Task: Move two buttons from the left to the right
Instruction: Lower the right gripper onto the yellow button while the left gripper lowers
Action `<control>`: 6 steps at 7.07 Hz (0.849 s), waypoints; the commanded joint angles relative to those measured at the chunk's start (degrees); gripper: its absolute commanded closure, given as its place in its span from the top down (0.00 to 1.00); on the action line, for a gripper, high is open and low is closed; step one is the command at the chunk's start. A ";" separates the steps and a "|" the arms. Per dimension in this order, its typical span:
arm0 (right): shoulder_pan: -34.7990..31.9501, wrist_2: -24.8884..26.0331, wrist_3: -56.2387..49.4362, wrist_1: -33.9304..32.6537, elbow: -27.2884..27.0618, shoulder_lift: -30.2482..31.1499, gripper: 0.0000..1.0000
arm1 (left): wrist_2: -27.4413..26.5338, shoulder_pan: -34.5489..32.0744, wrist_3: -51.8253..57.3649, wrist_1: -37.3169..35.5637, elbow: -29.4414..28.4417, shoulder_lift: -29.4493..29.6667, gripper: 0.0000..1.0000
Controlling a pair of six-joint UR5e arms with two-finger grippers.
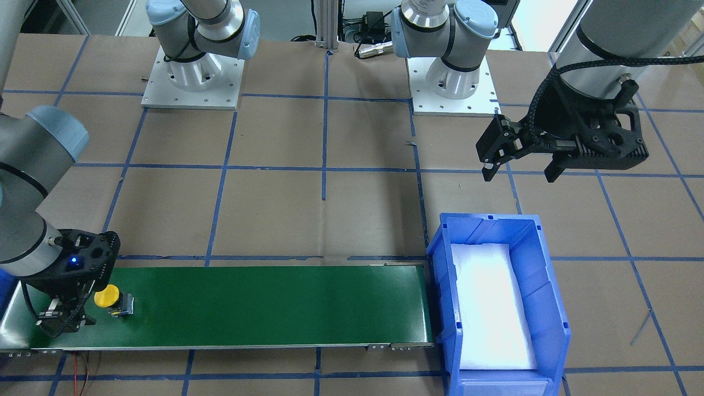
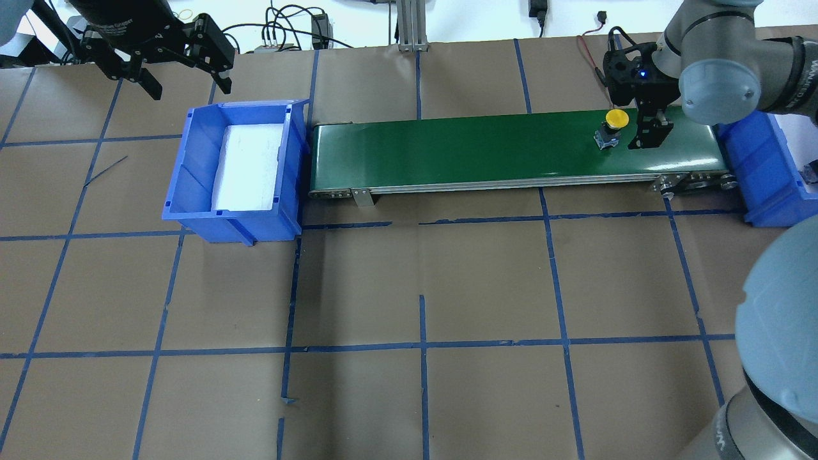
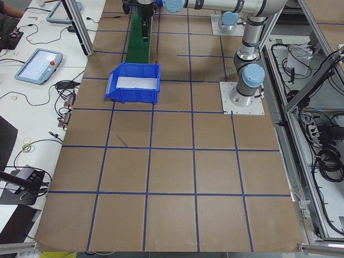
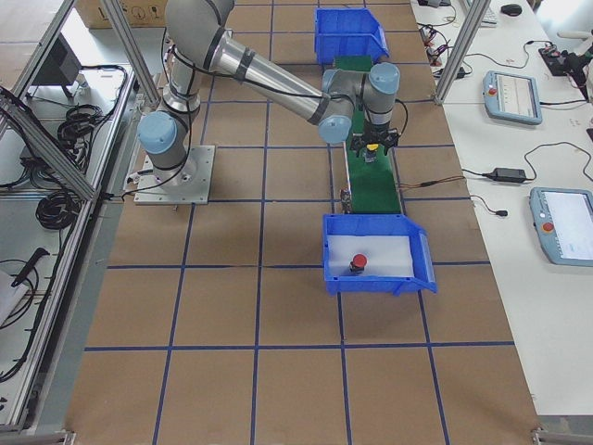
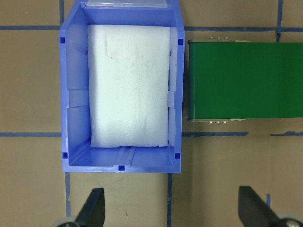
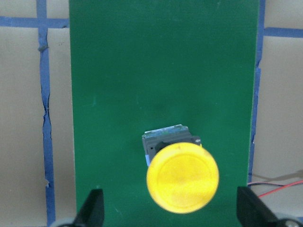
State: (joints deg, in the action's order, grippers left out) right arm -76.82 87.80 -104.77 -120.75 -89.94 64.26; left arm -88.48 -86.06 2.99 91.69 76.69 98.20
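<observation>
You see the yellow round-capped push button (image 6: 182, 177) lying on the green conveyor belt (image 6: 161, 71), just beside the right gripper (image 2: 650, 135), its fingers apart and empty. The red-capped button (image 4: 358, 266) sits in the blue plastic bin (image 4: 422, 269) at the belt's end. Your left gripper (image 1: 519, 176) hangs spread, empty.

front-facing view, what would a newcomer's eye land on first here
The yellow button, bright on the green conveyor belt at its right-arm end, with the open right gripper close by it. Next the blue bin at the belt's other end, holding only white foam, the left gripper open above the table past it. In the exterior right view, a red button sits in a second blue bin.
</observation>
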 commanded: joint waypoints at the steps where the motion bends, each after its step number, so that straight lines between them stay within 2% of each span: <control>1: 0.00 0.00 0.00 -0.01 -0.06 -0.10 1.00 | -0.20 0.01 0.00 0.07 0.04 -0.03 1.00; 2: 0.00 0.00 0.00 -0.01 -0.06 -0.10 0.98 | -0.37 0.01 0.09 0.42 0.12 -0.20 1.00; 3: 0.00 0.00 0.00 -0.01 -0.06 -0.10 0.97 | -3.77 -0.07 2.87 1.38 0.39 -0.64 1.00; 4: 0.00 0.00 0.00 -0.01 -0.06 -0.10 0.97 | -4.32 -0.16 4.55 0.43 1.26 -0.21 1.00; 6: 0.00 0.00 0.00 -0.01 -0.06 -0.10 0.94 | -4.32 -2.78 4.75 0.16 7.03 -0.12 1.00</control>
State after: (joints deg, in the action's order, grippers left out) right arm -76.82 87.80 -104.77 -120.76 -90.00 64.16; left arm -92.38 -87.25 7.37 91.96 80.05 98.03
